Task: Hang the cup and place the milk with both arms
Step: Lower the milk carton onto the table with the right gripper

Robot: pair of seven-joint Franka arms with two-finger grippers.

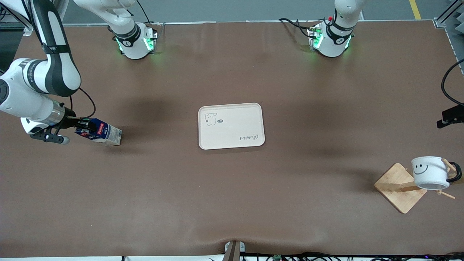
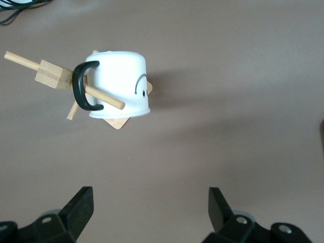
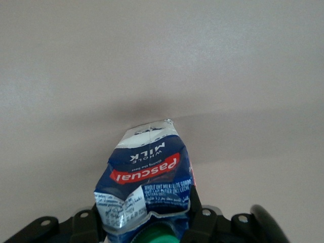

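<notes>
At the right arm's end of the desk, about nine o'clock from the tray in the front view, we see the right tool clamped on the milk. The carton is tipped over, its base end toward the tray; we cannot tell whether that end touches the desk. In the right wrist view the milk sits between the fingers with its green cap close to the tool and its crumpled upper part squeezed.

The tray lies at the middle of the desk and holds nothing; only a printed bear and some script mark its surface.

At the left arm's end, around four o'clock from the tray, the cup hangs by its black handle on a peg of the wooden rack, mouth tilted down, smiley showing.

The left tool appears in the left wrist view and, partly cut off, at the right edge of the front view, its fingers spread wide and holding nothing, over bare desk near the cup.
</notes>
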